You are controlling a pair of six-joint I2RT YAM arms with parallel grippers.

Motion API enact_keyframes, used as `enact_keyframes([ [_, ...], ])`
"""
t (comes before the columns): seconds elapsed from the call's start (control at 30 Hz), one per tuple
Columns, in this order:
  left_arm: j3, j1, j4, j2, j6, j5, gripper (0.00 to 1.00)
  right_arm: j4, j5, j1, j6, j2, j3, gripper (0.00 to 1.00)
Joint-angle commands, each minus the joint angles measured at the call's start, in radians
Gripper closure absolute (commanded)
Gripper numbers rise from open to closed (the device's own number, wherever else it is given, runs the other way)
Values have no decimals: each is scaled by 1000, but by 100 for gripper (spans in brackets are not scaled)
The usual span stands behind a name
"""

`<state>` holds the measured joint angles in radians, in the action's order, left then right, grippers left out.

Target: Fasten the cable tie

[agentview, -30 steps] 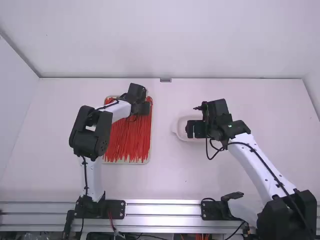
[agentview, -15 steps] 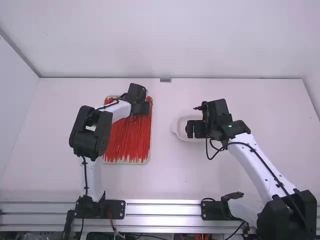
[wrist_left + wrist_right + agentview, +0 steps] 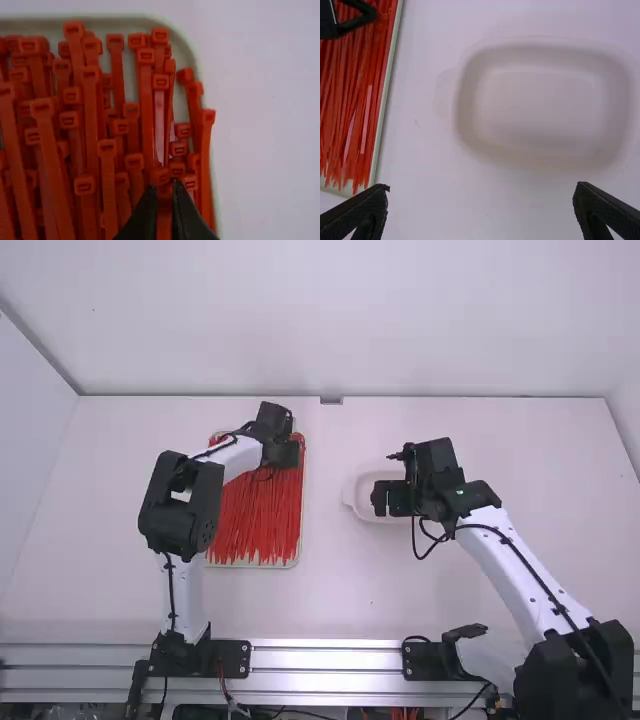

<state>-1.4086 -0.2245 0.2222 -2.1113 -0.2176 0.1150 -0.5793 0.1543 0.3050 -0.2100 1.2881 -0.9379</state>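
Observation:
A heap of red cable ties lies on a pale tray left of the table's middle. My left gripper is down at the tray's far right corner. In the left wrist view its jaws stand nearly together with one red cable tie pinched between them, among the square heads of the other ties. My right gripper hovers open over a white dish, and its fingertips sit wide apart below that dish in the right wrist view.
The tray's rim curves close beside the left gripper. Bare white table lies between the tray and the dish. The tray's edge and several ties show in the right wrist view. A wall bounds the table's far side.
My left gripper has closed slightly further. The right arm has not moved.

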Motion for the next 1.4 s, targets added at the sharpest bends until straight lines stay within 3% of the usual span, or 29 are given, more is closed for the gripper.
enact_keyframes([
  [0.0, -63, 2, 34, 13, -2, -60, 98, -1, 2, 3, -3, 6, -32, 1],
  [0.3, -158, 26, 114, 170, 5, -114, 98, 8, 3, 3, -3, 6, -32, 1],
  [0.8, -140, 133, 216, 645, 54, -90, 98, 124, 8, 3, -3, 6, -32, 1],
  [1.07, 16, 134, 208, 868, 56, -109, 98, 251, 158, 3, -3, 6, -32, 2],
  [1.37, 370, 126, -3, 1125, 5, -69, 98, 375, 337, 5, -3, 6, -32, 1],
])
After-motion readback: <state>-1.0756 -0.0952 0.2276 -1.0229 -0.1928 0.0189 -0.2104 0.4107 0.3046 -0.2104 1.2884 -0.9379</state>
